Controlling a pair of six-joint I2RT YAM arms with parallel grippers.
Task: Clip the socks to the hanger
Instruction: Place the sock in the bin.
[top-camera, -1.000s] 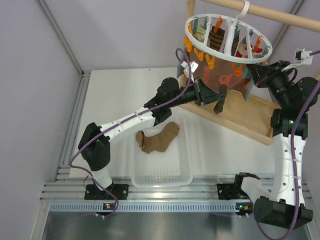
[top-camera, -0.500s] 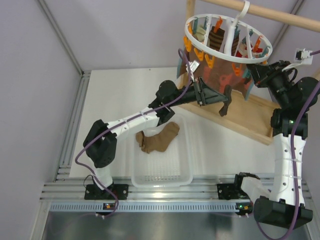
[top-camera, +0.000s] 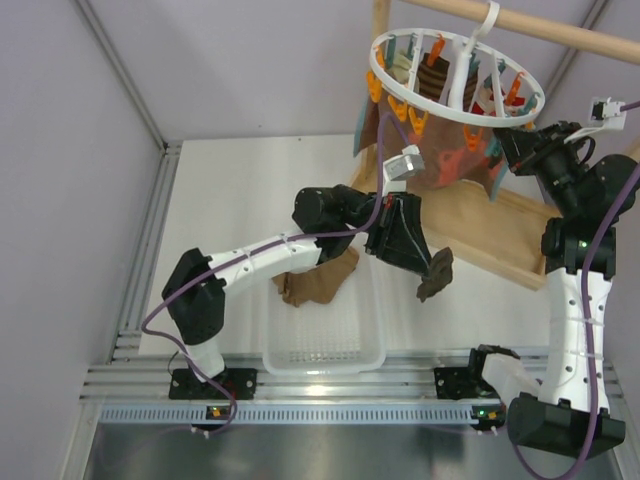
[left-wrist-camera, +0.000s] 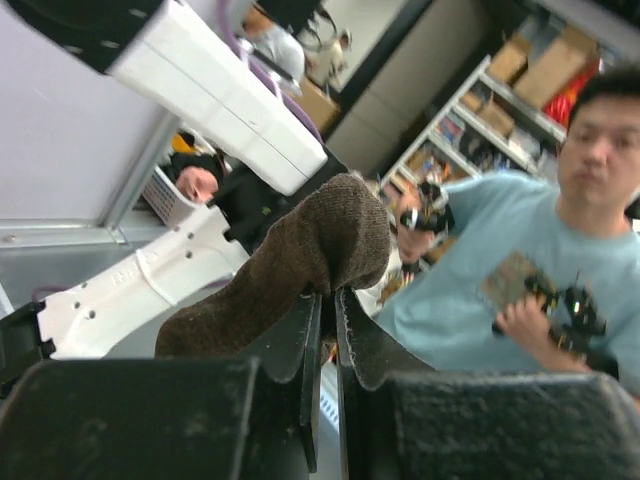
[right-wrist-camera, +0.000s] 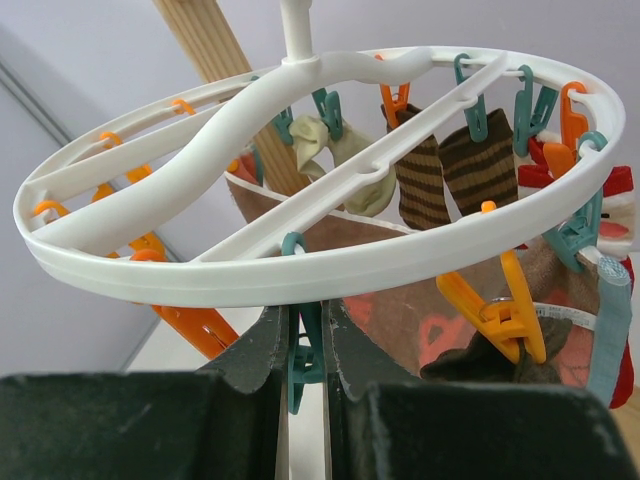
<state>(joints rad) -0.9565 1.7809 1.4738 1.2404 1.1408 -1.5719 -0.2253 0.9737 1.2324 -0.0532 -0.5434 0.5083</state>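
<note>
The hanger (top-camera: 455, 75), a white ring with orange and teal pegs, hangs from the rod at the back right. My left gripper (top-camera: 425, 262) is shut on a dark brown sock (top-camera: 436, 274) in the air below and in front of the ring. In the left wrist view the sock (left-wrist-camera: 300, 250) bulges above the gripper (left-wrist-camera: 327, 295). A tan sock (top-camera: 320, 280) lies in the basket. My right gripper (top-camera: 508, 148) is at the ring's right rim. Its wrist view shows the gripper (right-wrist-camera: 305, 345) shut on a teal peg (right-wrist-camera: 303, 365) under the ring (right-wrist-camera: 330, 270). Striped brown socks (right-wrist-camera: 440, 175) hang clipped.
A white mesh basket (top-camera: 320, 345) sits at the near middle. The wooden frame's base (top-camera: 500, 235) and rod (top-camera: 560, 30) stand at the back right, with a reddish-brown printed cloth (top-camera: 450, 155) hanging under the ring. A person (left-wrist-camera: 540, 250) shows in the left wrist view.
My left arm has swung up and toward the front with the dark sock, away from the ring, and its wrist has turned. The right arm has stayed still.
</note>
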